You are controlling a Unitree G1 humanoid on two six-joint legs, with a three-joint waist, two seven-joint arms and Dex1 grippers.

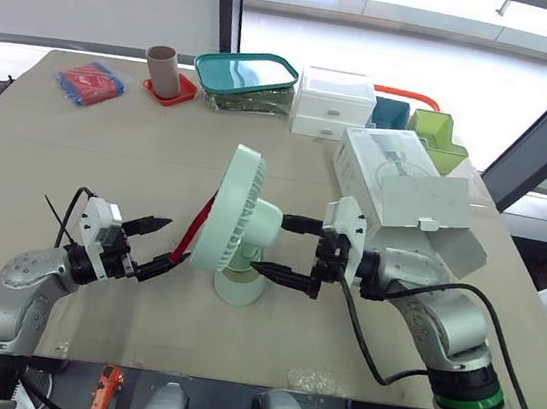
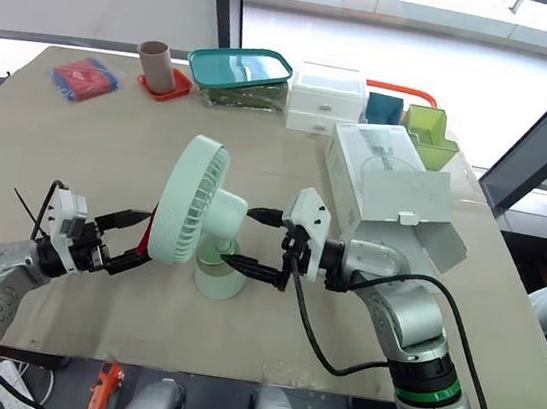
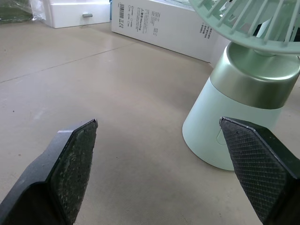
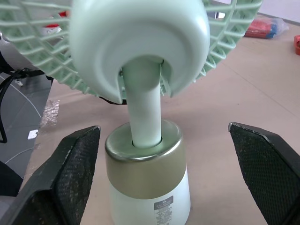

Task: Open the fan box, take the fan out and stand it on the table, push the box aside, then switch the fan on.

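While the fan is standing upright on its base near the middle of the table, we are flanking it with both arms. Our left gripper is hovering just beside the front of the fan's grille, its fingers spread wide and gripping nothing. In the left wrist view the fan's base is sitting just beyond one pad, and we are seeing bare tabletop between the two pads. Our right gripper is reaching in from behind the fan. Its fingers are also spread wide, one to each side of the neck and the gold-ringed base, both standing clear of the fan. The box is lying flat beyond the right arm, near the table's right edge and apart from the fan, with its end flap hanging open. Along the far edge we are seeing a brown cup on a red coaster, a teal-lidded container, a white drawer unit and a green bin, all well apart from the fan.
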